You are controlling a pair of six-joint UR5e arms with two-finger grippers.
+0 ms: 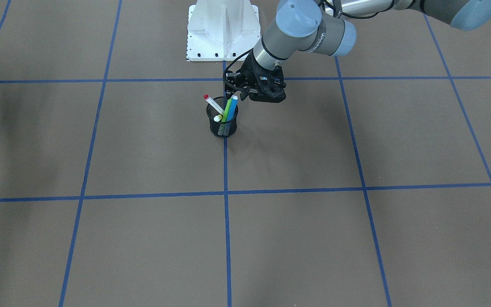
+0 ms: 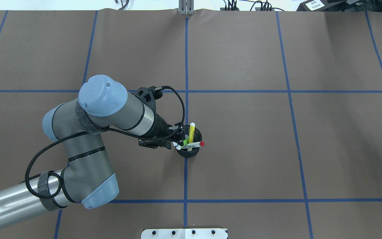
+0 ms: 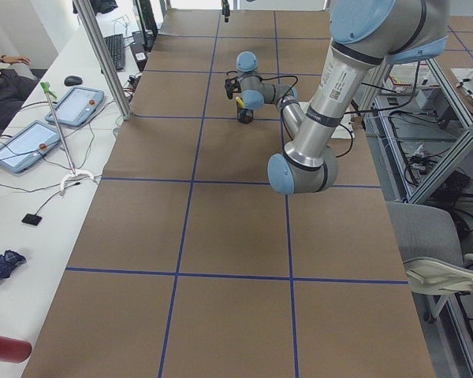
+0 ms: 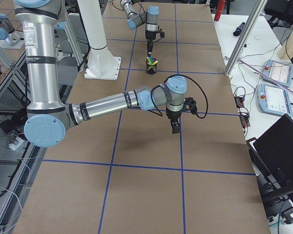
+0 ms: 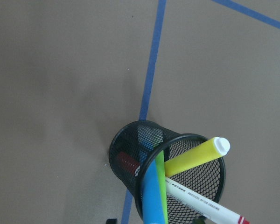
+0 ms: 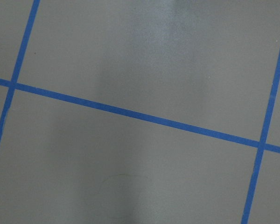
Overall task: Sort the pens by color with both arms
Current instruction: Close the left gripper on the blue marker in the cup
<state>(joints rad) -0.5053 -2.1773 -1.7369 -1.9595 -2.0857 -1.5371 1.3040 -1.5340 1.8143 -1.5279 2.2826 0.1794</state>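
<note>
Exterior front-facing: you're seeing the black mesh cup sitting on a blue tape line of the brown table, and all four pens are leaning inside it. The white pen with red cap is sticking out past the cup's rim on the side away from the left gripper. The blue pen and lime green pen are slanting together toward that gripper, and the yellow pen is poking up lowest. The left gripper is hovering just beside the cup's rim, and you can't tell whether its jaws are spread or closed.

Overhead exterior: the left arm is reaching in with its gripper hanging right beside the cup.

Exterior left: that arm is bending over the cup.

Exterior right: the right arm is stretching out low. The right gripper is pointing down over the table, well apart from the cup, and you can't tell its grip from here.

Left wrist-mounted: you're looking down into the cup, with the blue and green pens running toward the lens.

Right wrist-mounted: table and tape lines are filling the view.
</note>
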